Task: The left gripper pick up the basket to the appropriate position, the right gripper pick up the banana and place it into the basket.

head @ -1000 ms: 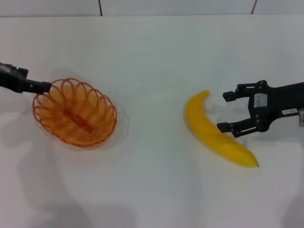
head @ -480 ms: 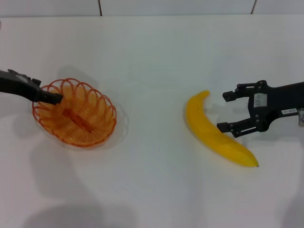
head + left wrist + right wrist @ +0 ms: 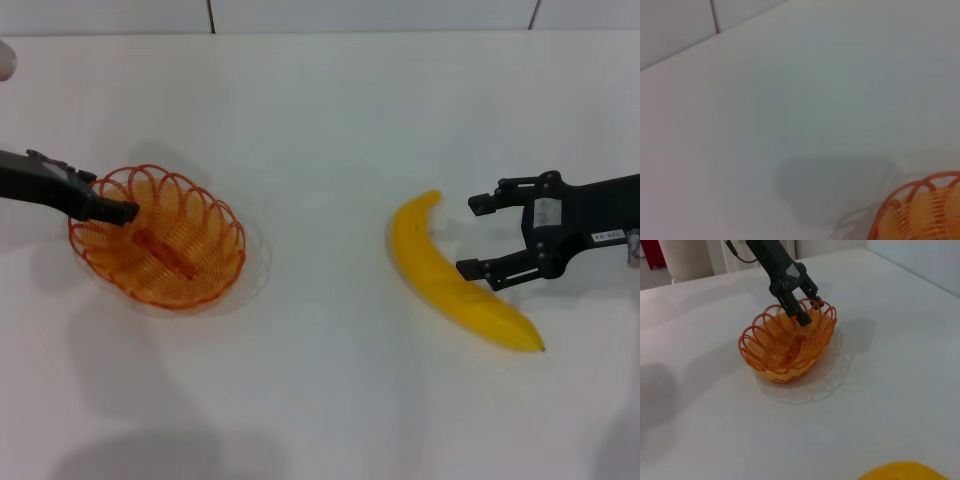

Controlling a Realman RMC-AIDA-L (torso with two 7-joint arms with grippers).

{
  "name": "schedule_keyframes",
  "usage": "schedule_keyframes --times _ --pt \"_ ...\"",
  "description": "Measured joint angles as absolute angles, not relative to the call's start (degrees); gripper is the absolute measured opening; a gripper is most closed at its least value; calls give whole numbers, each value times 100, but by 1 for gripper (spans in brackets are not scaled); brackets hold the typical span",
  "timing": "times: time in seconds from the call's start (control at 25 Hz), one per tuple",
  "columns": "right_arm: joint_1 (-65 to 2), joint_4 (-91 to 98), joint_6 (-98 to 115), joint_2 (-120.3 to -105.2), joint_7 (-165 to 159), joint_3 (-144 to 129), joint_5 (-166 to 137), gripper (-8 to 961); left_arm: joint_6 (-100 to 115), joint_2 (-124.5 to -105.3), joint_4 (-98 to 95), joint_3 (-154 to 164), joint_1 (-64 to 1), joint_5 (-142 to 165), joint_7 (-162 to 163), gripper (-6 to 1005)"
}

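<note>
The orange wire basket (image 3: 190, 262) sits on the white table at the left; it also shows in the left wrist view (image 3: 920, 210) and the right wrist view (image 3: 785, 352). My left gripper (image 3: 122, 211) reaches over the basket's left rim. In the right wrist view the left gripper (image 3: 809, 309) is open, with one finger inside the rim and one outside. The yellow banana (image 3: 448, 278) lies on the table at the right; a sliver of it shows in the right wrist view (image 3: 905, 471). My right gripper (image 3: 474, 236) is open just right of the banana's middle, its jaws facing it.
The white table (image 3: 320, 120) ends at a tiled wall along the far edge. A pale round object (image 3: 5, 60) sits at the far left edge. Bare table lies between basket and banana.
My left gripper has moved mainly down, at the basket's left rim. The basket, banana and right gripper have not moved.
</note>
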State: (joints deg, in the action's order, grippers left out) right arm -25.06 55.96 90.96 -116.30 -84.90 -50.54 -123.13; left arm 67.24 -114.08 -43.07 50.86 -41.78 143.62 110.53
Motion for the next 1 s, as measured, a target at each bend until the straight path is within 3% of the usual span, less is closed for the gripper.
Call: schedule_keyframes --times 0.16,0.36,1.0 --pt "-2506 5596 9096 -11628 -8490 -5040 -12313 900 6715 -11408 -4306 5066 -4180 14356 10975 852" --pt "-2505 5597 9096 -11628 -8490 -5023 -12311 900 6710 -11423 -4306 5066 -4176 14355 10901 642" --pt "-2502 5599 9097 -11628 -8490 -5013 -12313 899 6742 -11475 -4348 5077 -4144 14304 10813 157"
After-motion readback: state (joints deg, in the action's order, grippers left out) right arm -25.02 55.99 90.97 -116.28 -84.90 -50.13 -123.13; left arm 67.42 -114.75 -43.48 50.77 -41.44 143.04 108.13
